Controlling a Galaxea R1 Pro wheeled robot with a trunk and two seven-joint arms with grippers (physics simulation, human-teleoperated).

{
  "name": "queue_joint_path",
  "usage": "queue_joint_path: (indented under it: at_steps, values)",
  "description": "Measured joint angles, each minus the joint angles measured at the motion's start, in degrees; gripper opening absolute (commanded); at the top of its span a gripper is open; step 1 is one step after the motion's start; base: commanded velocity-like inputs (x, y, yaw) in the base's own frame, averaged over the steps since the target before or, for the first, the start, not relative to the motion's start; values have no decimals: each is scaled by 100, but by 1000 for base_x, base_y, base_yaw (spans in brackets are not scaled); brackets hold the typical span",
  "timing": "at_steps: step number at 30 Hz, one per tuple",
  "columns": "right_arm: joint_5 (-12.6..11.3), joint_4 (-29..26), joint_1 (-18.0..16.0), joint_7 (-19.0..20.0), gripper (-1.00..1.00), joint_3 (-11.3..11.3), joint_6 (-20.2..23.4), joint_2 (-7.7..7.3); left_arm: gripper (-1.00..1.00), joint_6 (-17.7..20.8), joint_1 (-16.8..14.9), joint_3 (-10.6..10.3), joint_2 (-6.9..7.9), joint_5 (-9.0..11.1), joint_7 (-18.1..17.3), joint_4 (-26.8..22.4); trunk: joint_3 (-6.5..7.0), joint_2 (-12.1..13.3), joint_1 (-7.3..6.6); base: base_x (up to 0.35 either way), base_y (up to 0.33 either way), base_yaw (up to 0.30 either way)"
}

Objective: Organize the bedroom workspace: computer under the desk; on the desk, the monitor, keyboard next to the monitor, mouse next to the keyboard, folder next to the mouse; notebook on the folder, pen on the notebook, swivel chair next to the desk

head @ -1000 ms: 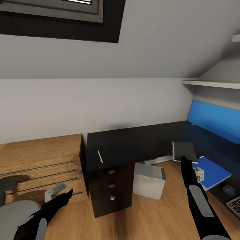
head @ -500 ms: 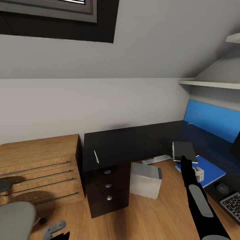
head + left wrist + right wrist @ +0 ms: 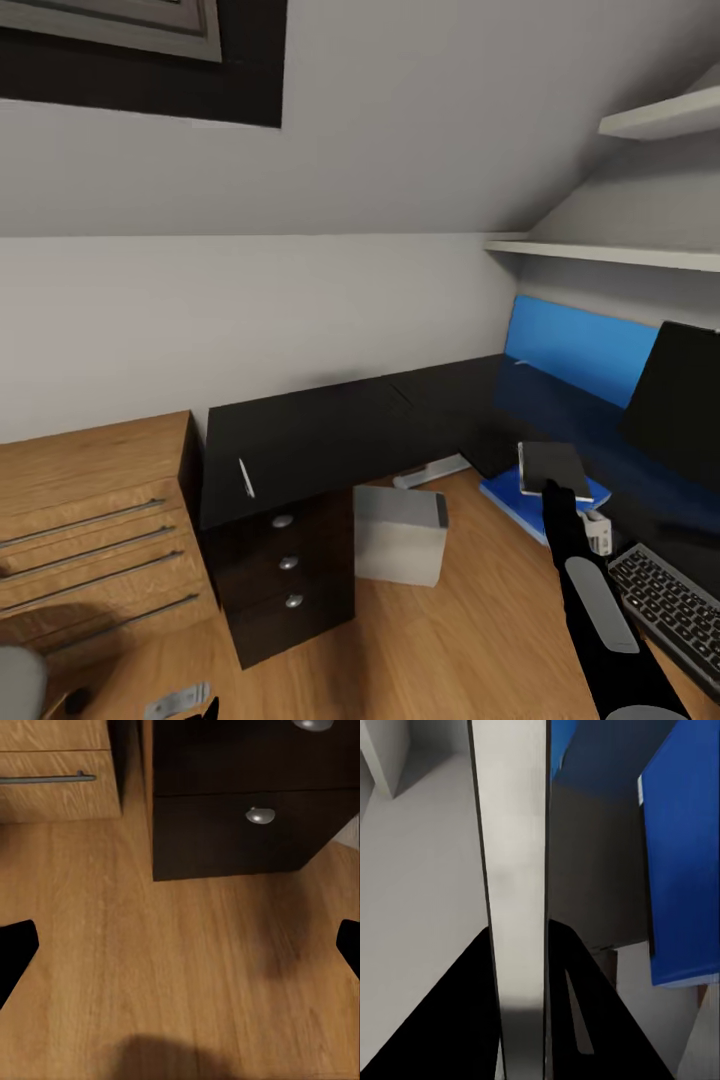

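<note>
Head view: the right gripper is seen raised over the inner corner of the desk, clamped on a dark notebook held roughly level. A blue folder is lying on the desk just under the notebook. The keyboard is lying on the desk near the right arm, and the black monitor is standing on the desk behind it, before a blue wall panel. The pen is lying on the desk's left end, well apart from the folder. The computer is standing on the wooden floor under the desk, just beside the knobbed drawers. A wooden dresser is standing to the left of the desk. A grey corner of the swivel chair is visible at the lower left edge.

Left wrist view: the left gripper is seen with its fingertips wide apart, nothing between them, hanging over the floor before the drawers and the dresser.

Right wrist view: the notebook is seen edge-on, gripped between the two dark fingers, with the folder beyond it.
</note>
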Motion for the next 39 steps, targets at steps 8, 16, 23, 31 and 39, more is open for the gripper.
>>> queue_joint_path:
  at_steps: [8, 16, 23, 31, 39]
  values:
    - [-2, 153, 0, -12, -100, 15, -2, 5, 100, -27, 0, 7, -1, 10, 0, 18, 0, 0, 0, 0, 0, -265]
    - [-11, 171, -1, -8, -100, 43, 16, 9, 100, -31, 1, 8, -18, 8, 0, 34, 0, 0, 0, 0, 0, -178]
    - [-23, 84, -2, 9, -100, 20, 61, 16, 100, -23, 1, 6, -14, 4, 0, 47, 0, 0, 0, 0, 0, -23]
    - [-22, 58, -2, 7, -100, 32, 319, 73, 100, -22, 1, 8, -14, 3, 0, 60, 0, 0, 0, 0, 0, -2]
    - [-22, 54, -2, 11, -100, 33, 650, 86, 100, -16, 1, -2, -12, -1, 5, 124, 0, 0, 0, 21, 0, 0]
